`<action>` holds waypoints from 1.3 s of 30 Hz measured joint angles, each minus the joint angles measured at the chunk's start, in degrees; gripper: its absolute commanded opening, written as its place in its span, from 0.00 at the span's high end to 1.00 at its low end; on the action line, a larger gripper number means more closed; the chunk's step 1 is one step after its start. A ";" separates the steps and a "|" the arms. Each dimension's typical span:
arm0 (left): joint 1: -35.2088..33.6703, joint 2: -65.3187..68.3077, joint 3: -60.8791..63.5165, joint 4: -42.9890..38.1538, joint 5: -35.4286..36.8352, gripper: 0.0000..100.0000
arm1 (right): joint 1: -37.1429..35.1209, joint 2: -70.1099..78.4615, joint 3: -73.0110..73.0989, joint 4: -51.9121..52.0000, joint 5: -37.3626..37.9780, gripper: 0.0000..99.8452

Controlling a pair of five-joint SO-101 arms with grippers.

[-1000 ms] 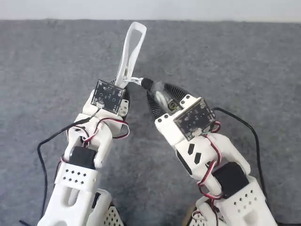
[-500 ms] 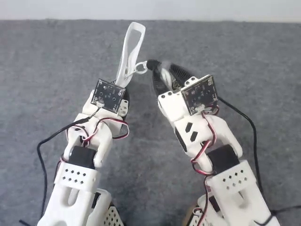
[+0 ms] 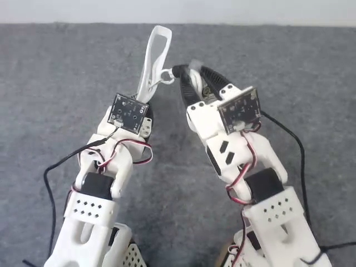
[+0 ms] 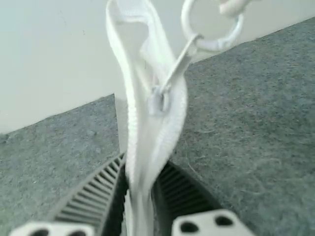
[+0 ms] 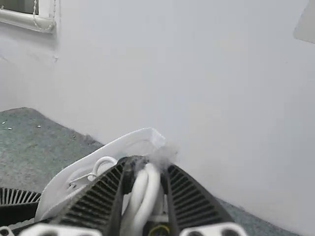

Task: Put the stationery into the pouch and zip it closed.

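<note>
Advancing along the pouch (image 3: pixel 148 72) — right gripper (image 3: pixel 191 71) with zip pull (image 3: pixel 167 76)

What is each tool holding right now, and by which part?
Left tool clamps the pouch by one end; right tool grips the white cord on the pouch's zipper ring.

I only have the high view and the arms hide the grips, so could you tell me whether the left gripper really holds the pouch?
Observer: Yes, the left gripper is clamped on the white pouch, upright between its jaws.
Operator: Where is the slider?
Observer: The slider sits partway along the pouch's edge, beyond the jaws, its tab leading to a ring.
Operator: And the right gripper?
Observer: The right gripper is closed on a looped white cord.
</note>
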 measured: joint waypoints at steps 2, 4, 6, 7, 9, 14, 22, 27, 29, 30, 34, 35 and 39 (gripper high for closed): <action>0.00 0.00 0.00 0.00 0.00 0.99 | 0.00 2.90 -2.02 0.00 0.00 0.99; 0.00 0.00 0.00 0.00 0.00 0.99 | 0.00 6.33 -4.48 0.00 -0.18 0.99; 0.00 0.00 0.00 0.00 0.00 0.99 | 0.44 9.58 -6.68 0.00 -0.18 0.99; -0.18 0.00 0.00 0.00 0.00 0.99 | 0.70 11.08 -7.82 0.00 -0.18 0.99; -0.44 0.00 -0.09 0.00 0.00 0.99 | 1.41 13.63 -10.11 0.00 -0.18 0.99; -0.53 0.00 -0.09 0.00 0.00 0.99 | 2.46 18.99 -15.56 0.00 -0.18 0.99; -0.70 0.00 -0.09 0.18 0.00 0.99 | 7.21 28.04 -25.49 -1.14 -0.18 0.99; -1.58 -0.09 -0.09 0.53 0.00 0.99 | 8.35 31.82 -30.33 -1.58 -0.18 0.99; -1.67 -0.09 -0.09 0.53 0.00 0.99 | 8.70 32.35 -30.77 -1.58 -0.18 0.99; -1.67 -0.09 -0.09 0.53 0.00 0.99 | 8.97 32.35 -30.77 -1.58 -0.18 0.99; -1.67 -0.09 -0.09 0.53 0.00 0.99 | 8.97 32.35 -30.77 0.62 -0.18 0.99; -1.67 -0.09 -0.09 0.53 0.00 0.99 | 8.88 32.35 -30.77 1.93 -0.18 0.99; -1.67 -0.09 -0.09 0.53 0.00 0.99 | 8.26 29.27 -30.77 10.73 -0.18 0.94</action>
